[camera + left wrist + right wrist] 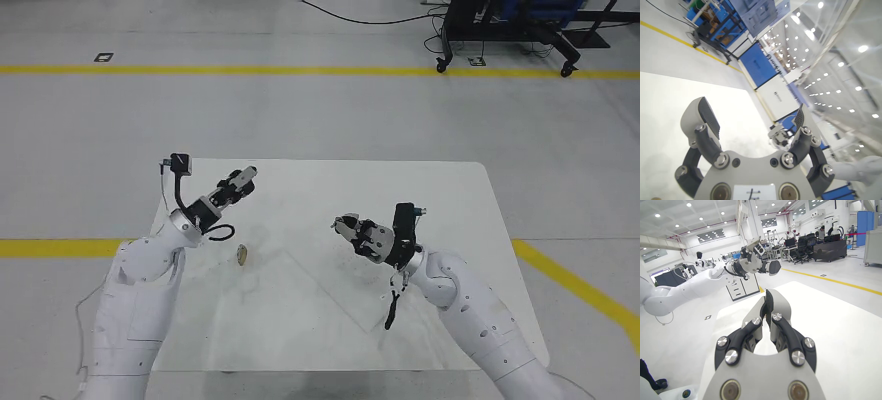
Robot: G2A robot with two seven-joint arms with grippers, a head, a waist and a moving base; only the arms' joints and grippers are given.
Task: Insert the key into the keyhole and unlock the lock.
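Spreading the ribbed black pads (709, 113) of the left gripper (753, 106) wide, nothing between them; pressing the right gripper (767, 294) pads flat together, no telling whether anything is pinched. Lying on the matte white table (300, 310), left of centre in the top view: a small round brass-coloured object (243, 256). Ringing the table, glossy grey floor (320, 120) with yellow lines (300, 70); on the left gripper's base, a white label (753, 191), its dark character cut off.

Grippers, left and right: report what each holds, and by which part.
The grey left gripper stands open and holds nothing. The grey right gripper is shut pad to pad; whether anything thin sits between its tips cannot be told.
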